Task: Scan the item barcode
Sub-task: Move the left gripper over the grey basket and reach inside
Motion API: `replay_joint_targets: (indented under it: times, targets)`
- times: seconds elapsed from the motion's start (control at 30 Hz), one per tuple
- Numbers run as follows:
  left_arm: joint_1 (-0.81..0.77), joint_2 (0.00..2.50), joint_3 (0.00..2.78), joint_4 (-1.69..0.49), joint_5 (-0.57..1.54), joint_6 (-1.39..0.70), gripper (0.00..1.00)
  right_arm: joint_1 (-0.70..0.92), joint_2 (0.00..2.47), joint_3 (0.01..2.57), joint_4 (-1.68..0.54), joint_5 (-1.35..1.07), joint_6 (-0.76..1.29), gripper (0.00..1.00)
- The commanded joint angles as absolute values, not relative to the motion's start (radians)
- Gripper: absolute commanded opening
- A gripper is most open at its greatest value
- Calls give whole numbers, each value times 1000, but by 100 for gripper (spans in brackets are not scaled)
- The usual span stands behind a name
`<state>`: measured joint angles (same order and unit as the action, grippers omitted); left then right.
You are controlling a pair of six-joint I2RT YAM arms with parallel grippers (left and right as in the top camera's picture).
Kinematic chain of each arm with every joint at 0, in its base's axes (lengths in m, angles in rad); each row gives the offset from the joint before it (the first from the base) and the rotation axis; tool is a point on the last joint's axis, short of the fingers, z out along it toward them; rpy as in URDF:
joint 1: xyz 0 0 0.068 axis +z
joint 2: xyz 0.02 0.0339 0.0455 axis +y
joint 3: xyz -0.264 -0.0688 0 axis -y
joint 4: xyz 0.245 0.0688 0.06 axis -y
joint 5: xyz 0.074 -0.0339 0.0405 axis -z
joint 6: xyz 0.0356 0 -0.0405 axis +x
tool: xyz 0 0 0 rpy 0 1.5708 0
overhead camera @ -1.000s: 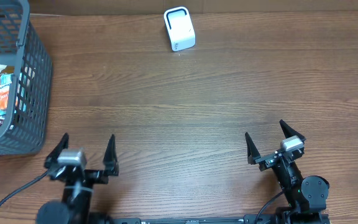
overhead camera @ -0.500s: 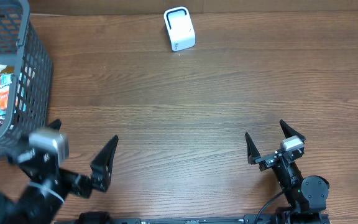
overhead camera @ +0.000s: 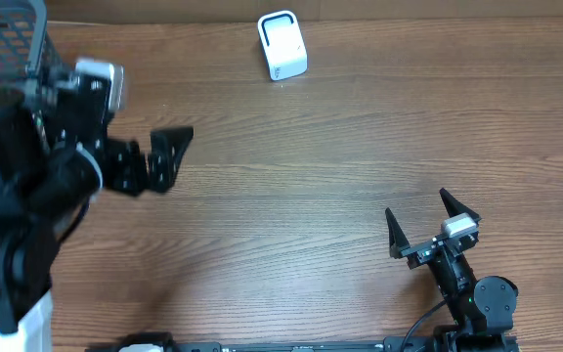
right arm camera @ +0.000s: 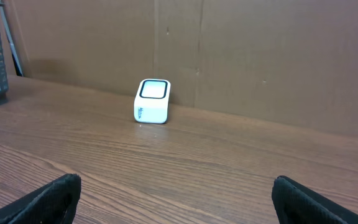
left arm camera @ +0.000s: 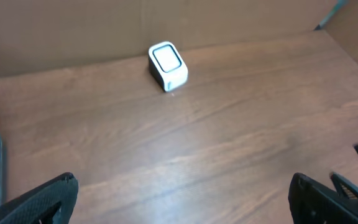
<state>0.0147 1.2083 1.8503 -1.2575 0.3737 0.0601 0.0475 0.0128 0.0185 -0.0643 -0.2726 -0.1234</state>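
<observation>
Fetching stage: left hand [left arm camera: 182,190] and right hand [overhead camera: 417,205] were shown open and empty; the item was hidden, presumably in the grey plastic mesh basket [overhead camera: 13,20], where a grasp was judged necessary next.

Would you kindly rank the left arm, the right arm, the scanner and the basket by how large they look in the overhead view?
1. Left arm: largest, though nearness to the camera inflates it.
2. Right arm.
3. Scanner.
Basket: unranked, since the left arm hides most of it.
</observation>
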Motion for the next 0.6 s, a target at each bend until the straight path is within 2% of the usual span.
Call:
replay_joint_targets:
  times: [0.0,0.1,0.2,0.57]
  targets:
    - [14,1247,1877,-1196,207,8,99,51,5,8,-58,-262,-115,100]
    - [36,1297,1877,-1131,-8,-30,99,51,5,8,-59,-262,-115,100]
    - [85,1349,1877,-1095,-109,-40,99,51,5,8,-59,-262,-115,100]
    - [382,1454,1877,-978,-111,-94,100,51,5,8,-59,-262,-115,100]
